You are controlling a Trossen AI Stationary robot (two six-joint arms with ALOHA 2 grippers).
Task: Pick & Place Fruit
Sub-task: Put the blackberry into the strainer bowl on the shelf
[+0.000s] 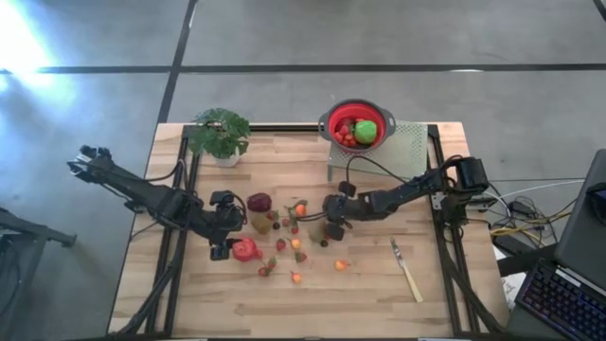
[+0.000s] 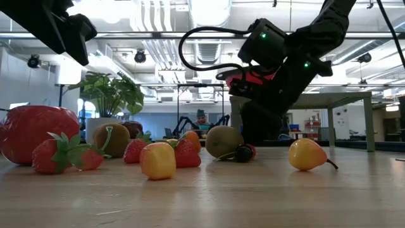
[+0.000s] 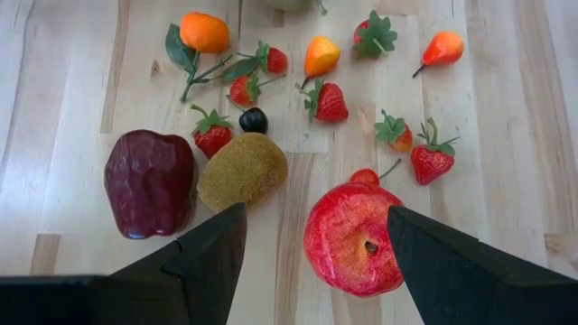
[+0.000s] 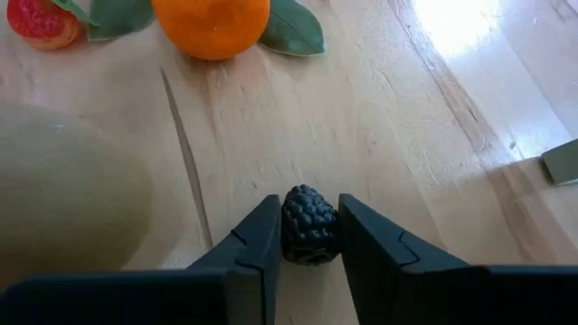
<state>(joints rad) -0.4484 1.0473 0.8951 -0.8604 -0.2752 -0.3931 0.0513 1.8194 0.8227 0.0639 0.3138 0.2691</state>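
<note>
Small toy fruits lie scattered on the wooden table (image 1: 189, 294): strawberries, a pear (image 2: 308, 155), a leafy orange (image 4: 212, 23), a kiwi (image 3: 242, 171), a dark red apple (image 3: 149, 181) and a big red fruit (image 3: 352, 239). My right gripper (image 4: 310, 242) is at the table's middle, shut on a small black berry (image 4: 310, 221). My left gripper (image 3: 316, 217) hangs open above the big red fruit and the kiwi, touching neither. More fruit lies in a red colander (image 1: 357, 125) at the far edge. My right gripper pinches the black berry by its two sides (image 4: 291, 226), between the two fingers near their tips. The fingers slant down at it from the table's right. The berry is low at the table top; whether it still rests there I cannot tell.
A potted plant (image 1: 220, 133) stands at the far left corner. The colander sits on a pale perforated stand (image 1: 409, 147) at the far right. A pale-handled knife (image 1: 407, 270) lies near the right front. Bare wood lies along the near edge.
</note>
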